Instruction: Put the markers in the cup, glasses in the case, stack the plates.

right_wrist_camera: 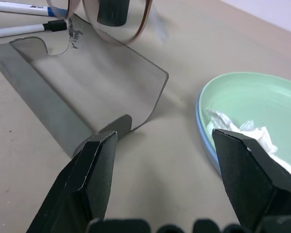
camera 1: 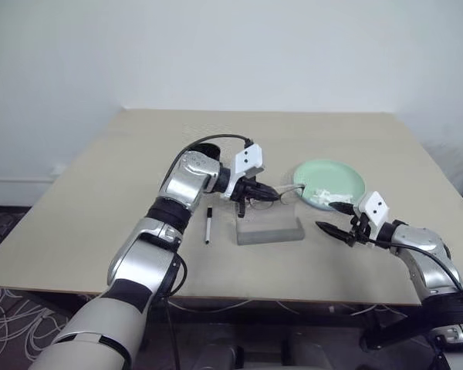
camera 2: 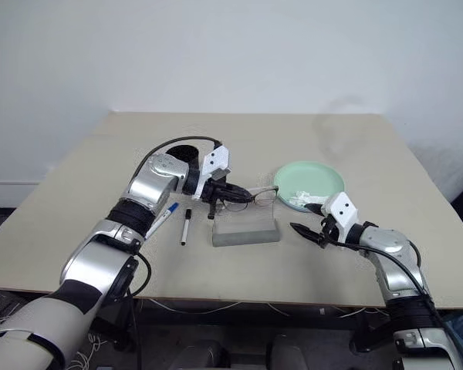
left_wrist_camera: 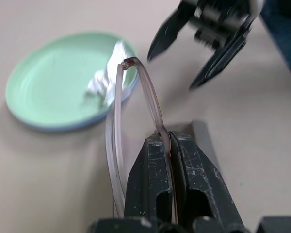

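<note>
You have a beige worktop [camera 1: 100,200] against a plain white wall. The mint green plate sits on the light blue plate [right_wrist_camera: 202,127], so stacking looks done, though crumpled white tissue [camera 1: 322,193] lies in it. The grey flat case [camera 2: 245,229] lies open, glasses not yet in. Your left pincer [camera 1: 264,193] pinches the thin-framed round glasses [camera 2: 243,199] above it; your right pincer [camera 2: 309,222] stands wide, empty. The markers [camera 2: 185,225] lie left of the case.

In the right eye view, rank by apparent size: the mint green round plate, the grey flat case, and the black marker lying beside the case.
1. Mint green round plate, broadest.
2. Grey flat case, nearly as wide; the plate lies farther from the camera, so this order is unsure.
3. Black marker, clearly smallest, a slim stick.
</note>
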`<move>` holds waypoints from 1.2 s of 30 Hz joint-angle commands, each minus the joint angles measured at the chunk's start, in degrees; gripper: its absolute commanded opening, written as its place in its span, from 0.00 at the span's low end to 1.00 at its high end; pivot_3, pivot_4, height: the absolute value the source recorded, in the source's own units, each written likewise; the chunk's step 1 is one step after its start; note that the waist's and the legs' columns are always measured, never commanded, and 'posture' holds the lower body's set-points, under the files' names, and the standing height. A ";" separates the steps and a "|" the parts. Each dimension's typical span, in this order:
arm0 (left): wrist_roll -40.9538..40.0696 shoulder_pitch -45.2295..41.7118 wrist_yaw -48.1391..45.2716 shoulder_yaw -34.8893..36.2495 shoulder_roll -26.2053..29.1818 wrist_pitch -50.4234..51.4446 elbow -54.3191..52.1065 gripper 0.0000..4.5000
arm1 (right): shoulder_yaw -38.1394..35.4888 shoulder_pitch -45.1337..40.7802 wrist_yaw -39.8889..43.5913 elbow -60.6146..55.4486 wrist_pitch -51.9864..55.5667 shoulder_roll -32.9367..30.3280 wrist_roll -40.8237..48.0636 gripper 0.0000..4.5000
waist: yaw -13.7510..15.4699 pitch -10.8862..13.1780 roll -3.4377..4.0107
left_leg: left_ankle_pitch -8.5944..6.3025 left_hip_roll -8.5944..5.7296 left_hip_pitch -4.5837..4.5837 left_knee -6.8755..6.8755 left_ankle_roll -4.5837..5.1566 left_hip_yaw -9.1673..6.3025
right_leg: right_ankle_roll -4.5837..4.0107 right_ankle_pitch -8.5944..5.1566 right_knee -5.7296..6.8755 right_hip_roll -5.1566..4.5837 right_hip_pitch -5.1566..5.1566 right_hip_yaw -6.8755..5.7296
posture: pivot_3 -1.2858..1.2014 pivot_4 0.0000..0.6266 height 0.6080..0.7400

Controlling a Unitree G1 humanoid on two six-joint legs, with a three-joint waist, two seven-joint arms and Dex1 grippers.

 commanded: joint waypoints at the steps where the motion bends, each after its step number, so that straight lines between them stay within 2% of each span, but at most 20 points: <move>1: 1.88 -0.48 1.39 -0.17 -0.55 -2.38 1.26 0.00 | -1.82 -1.50 0.31 -0.82 -1.17 -1.14 0.51 0.76 | -0.02 0.00 0.00 | 0.00 0.00 0.00 0.00 0.00 0.00 | 0.00 0.00 0.00 0.00 0.00 0.00 | 0.52 0.00 1.00; 12: 3.79 1.41 -0.46 -0.71 -3.11 -2.91 3.95 0.00 | -1.80 1.85 8.67 -8.60 5.38 -3.22 7.48 0.76 | -0.04 0.01 -0.01 | -0.01 0.02 0.00 0.00 0.02 0.01 | 0.01 0.00 0.02 0.01 0.00 0.00 | 0.52 0.00 1.00; 23: 5.85 2.01 -3.54 -2.13 -4.03 -2.56 8.20 0.00 | -2.02 1.25 7.17 -8.70 5.11 -2.83 6.63 0.76 | -0.06 0.02 -0.03 | -0.01 0.02 0.00 0.02 0.02 0.05 | 0.03 0.02 0.02 0.01 0.00 0.01 | 0.52 0.00 1.00; 29: 4.93 3.55 -9.08 -2.63 -3.39 0.21 6.50 0.00 | -1.35 0.81 6.42 -8.22 4.75 -2.57 5.83 0.76 | -0.08 0.01 -0.03 | -0.02 0.02 0.00 0.02 0.03 0.05 | 0.03 0.02 0.01 0.01 0.01 0.01 | 0.52 0.00 1.00; 35: 5.38 4.21 -9.22 -2.72 -3.16 0.96 5.98 0.00 | -0.73 0.15 5.95 -7.65 4.41 -2.05 5.21 0.76 | -0.07 0.00 -0.03 | -0.02 0.03 0.01 0.02 0.03 0.04 | 0.03 0.02 0.02 0.01 0.01 0.00 | 0.52 0.00 1.00; 36: 5.63 4.24 -8.89 -2.88 -3.11 0.66 6.08 0.05 | -0.62 0.03 5.88 -7.56 4.35 -1.96 5.14 0.76 | -0.08 0.00 -0.03 | -0.02 0.03 0.01 0.02 0.03 0.05 | 0.03 0.02 0.02 0.01 0.01 0.01 | 0.52 0.00 1.00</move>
